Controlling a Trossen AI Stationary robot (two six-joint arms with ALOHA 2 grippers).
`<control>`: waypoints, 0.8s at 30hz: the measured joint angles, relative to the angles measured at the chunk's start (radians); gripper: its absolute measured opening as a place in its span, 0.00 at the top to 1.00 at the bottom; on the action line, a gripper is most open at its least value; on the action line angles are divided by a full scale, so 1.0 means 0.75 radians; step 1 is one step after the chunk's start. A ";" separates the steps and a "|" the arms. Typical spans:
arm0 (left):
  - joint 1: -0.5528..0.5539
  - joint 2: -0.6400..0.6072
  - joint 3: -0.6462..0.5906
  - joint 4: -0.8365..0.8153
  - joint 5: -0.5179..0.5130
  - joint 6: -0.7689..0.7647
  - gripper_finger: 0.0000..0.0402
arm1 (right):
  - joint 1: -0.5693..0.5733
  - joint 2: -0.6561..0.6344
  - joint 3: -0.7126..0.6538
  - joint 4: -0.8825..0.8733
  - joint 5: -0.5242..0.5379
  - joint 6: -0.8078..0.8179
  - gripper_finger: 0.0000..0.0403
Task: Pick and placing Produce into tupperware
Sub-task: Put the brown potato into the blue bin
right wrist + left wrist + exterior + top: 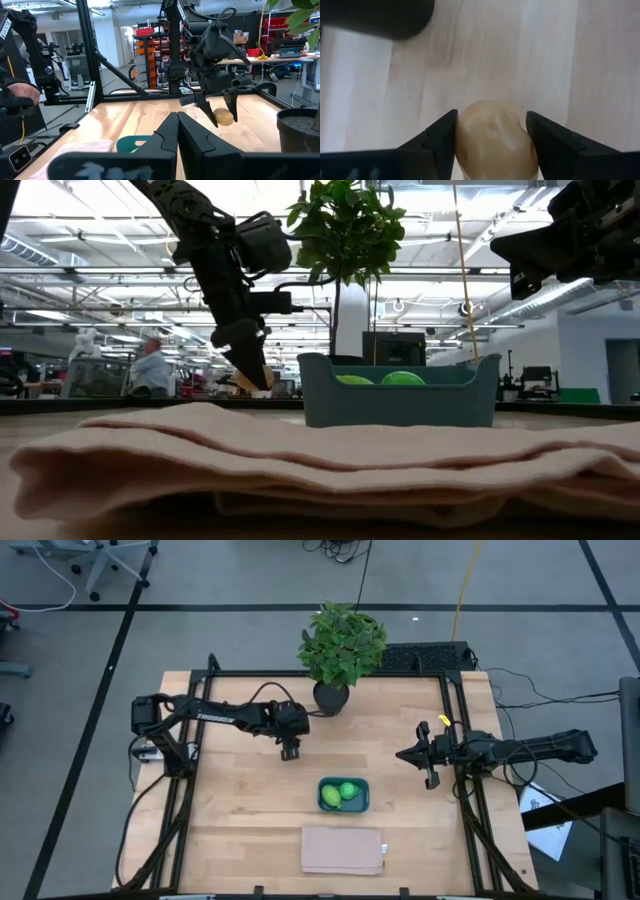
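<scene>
Tan-orange and egg-shaped, the last loose piece of produce (492, 142) sits between the fingers of the left gripper (290, 751), which are closed against its two sides; the right wrist view shows it lifted clear of the table (240, 830), a little short of the potted plant (340, 645) and well apart from the tupperware (343, 808). Its surface looks smooth and glossy, so it is judged light, rigid and liable to slip; the hold is best kept across the widest part of the body, as it now stands, not toward either tapered end. The teal tupperware already contains the yellow-green fruit (329, 797) and the green ball (347, 790), with the beige cloth (342, 850) just in front of it. The right gripper (430, 768) waits at the table's right edge with its fingers pressed together and nothing between them. The lower part of the egg is cut off in the left wrist view, and the cloth hides the tupperware's base in the low view.
</scene>
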 joint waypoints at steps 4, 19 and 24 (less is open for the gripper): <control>0.000 -0.018 0.002 -0.026 0.000 0.002 0.45 | 0.000 0.000 0.001 0.000 0.000 -0.004 1.00; 0.000 -0.158 0.010 -0.090 -0.012 0.030 0.46 | 0.000 0.001 0.000 0.009 0.001 -0.015 1.00; 0.000 -0.264 0.019 -0.104 0.021 0.025 0.46 | 0.000 0.000 0.000 0.015 0.001 -0.015 1.00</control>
